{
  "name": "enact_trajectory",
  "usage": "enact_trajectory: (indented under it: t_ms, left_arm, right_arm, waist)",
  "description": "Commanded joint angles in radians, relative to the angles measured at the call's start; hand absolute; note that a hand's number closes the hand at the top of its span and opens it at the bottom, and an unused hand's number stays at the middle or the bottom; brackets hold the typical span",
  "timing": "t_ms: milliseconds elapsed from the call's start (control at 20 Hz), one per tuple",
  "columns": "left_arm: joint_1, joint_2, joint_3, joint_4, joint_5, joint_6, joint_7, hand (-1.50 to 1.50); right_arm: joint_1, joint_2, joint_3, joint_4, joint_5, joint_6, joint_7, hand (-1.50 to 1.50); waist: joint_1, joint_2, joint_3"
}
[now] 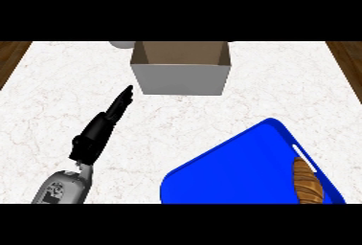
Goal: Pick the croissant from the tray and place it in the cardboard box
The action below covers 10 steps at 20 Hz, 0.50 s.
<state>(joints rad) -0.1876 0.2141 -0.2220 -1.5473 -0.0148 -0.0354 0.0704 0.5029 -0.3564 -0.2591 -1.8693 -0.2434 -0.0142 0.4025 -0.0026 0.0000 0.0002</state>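
One hand point(106, 125) shows, my left, fingers straight and pressed together over the counter point(56, 95) near the box point(181, 72) (right hand unseen), so I judge the pick unstarted: next, reach the croissant point(308, 182) at the tray's point(233, 177) right rim.

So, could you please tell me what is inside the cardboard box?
The cardboard box shows only bare brown inner walls; its near wall hides the floor. The croissant lies on the blue tray.

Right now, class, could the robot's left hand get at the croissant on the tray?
Probably not easily. The left hand lies open on the counter's left, near the box; the croissant sits at the blue tray's far right edge.
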Motion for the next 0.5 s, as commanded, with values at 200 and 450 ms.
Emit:
enact_trajectory:
  t_ms: [200,450]
  left_arm:
    - [-0.06,0.008,0.078,-0.023,0.01,-0.07,0.08,0.0]
    - [-0.066,-0.025,0.117,0.075,-0.008,-0.1,0.004,0.0]
  right_arm:
    - [-0.08,0.094,0.022,0.041,0.154,-0.039,-0.031,-1.5]
    - [-0.057,0.109,-0.014,0.047,0.145,0.054,-0.007,-1.5]
  waist:
    - [0.0,-0.001,0.0]
    - [-0.004,0.0,0.0]
